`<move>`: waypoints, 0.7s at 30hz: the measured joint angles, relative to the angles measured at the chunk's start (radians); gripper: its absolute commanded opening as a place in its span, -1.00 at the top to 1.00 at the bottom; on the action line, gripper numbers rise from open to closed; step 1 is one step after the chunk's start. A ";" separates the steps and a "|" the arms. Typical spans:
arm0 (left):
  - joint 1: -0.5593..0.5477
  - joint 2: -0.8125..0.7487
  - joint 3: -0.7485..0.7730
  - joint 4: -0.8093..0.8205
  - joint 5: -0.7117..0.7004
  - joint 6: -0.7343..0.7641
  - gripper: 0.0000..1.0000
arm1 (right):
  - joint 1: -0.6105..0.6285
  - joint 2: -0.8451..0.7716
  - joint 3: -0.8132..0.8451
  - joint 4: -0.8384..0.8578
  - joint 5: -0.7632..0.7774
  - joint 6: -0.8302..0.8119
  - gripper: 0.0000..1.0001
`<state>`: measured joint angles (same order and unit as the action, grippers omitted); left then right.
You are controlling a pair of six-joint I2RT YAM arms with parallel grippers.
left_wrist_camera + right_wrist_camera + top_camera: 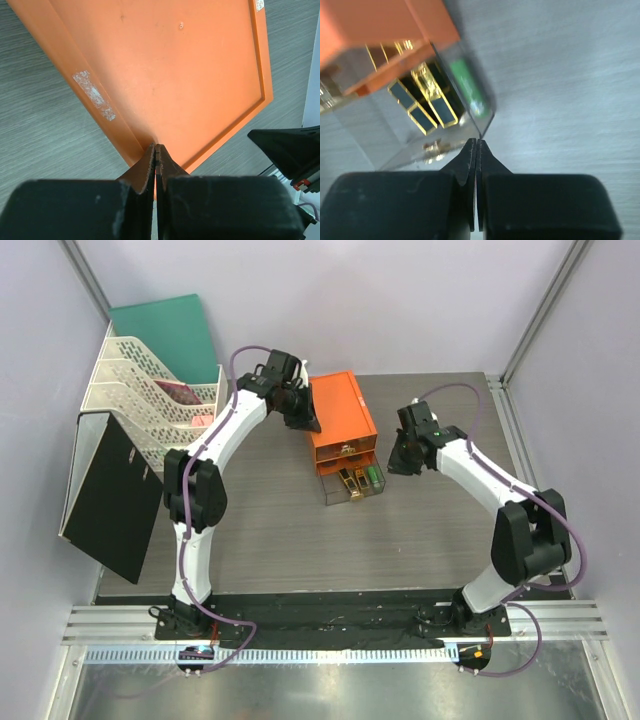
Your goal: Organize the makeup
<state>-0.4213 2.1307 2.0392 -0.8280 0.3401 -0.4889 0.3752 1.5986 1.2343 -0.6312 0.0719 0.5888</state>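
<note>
An orange drawer box (341, 420) stands mid-table with its clear drawer (352, 483) pulled out toward me. Two black-and-gold lipstick cases (350, 483) and a small green tube (373, 478) lie in it; the right wrist view shows the cases (427, 102) and the tube (468, 90) too. No peach bottles show. My left gripper (309, 423) is shut, tips at the box's left top edge (156, 147), holding nothing. My right gripper (393, 466) is shut and empty, tips just by the drawer's near right corner (477, 141).
A white slotted file rack (145, 400) with a green folder (172, 330) and a black board (115, 495) leaning on it stands at the far left. Frame posts rise at the right back corner. Bare wood-grain table surrounds the box.
</note>
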 measured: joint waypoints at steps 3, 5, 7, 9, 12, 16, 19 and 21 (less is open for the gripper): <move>0.000 0.000 0.000 -0.002 0.000 0.000 1.00 | -0.025 -0.028 -0.078 0.029 -0.097 0.066 0.98; 0.000 0.000 0.000 -0.003 0.000 0.000 1.00 | -0.022 -0.029 -0.114 0.049 -0.157 0.097 0.98; 0.000 0.000 0.000 -0.003 0.000 0.000 1.00 | -0.021 -0.029 -0.151 0.065 -0.214 0.128 0.98; 0.000 0.000 0.000 -0.003 0.000 0.000 1.00 | -0.026 -0.029 -0.176 0.078 -0.266 0.155 0.98; 0.000 0.000 0.000 -0.003 0.000 0.000 1.00 | -0.039 -0.025 -0.183 0.084 -0.321 0.177 0.98; 0.000 0.000 0.001 -0.003 0.000 0.000 1.00 | -0.045 -0.004 -0.183 0.109 -0.357 0.186 0.98; 0.000 0.000 0.001 -0.004 0.000 0.000 1.00 | -0.045 0.038 -0.183 0.124 -0.367 0.190 0.98; 0.000 0.000 0.003 -0.005 -0.002 0.000 1.00 | -0.045 0.075 -0.182 0.133 -0.372 0.193 0.98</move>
<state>-0.4213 2.1311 2.0418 -0.8333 0.3382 -0.4889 0.3298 1.6733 1.0527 -0.4980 -0.2996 0.7818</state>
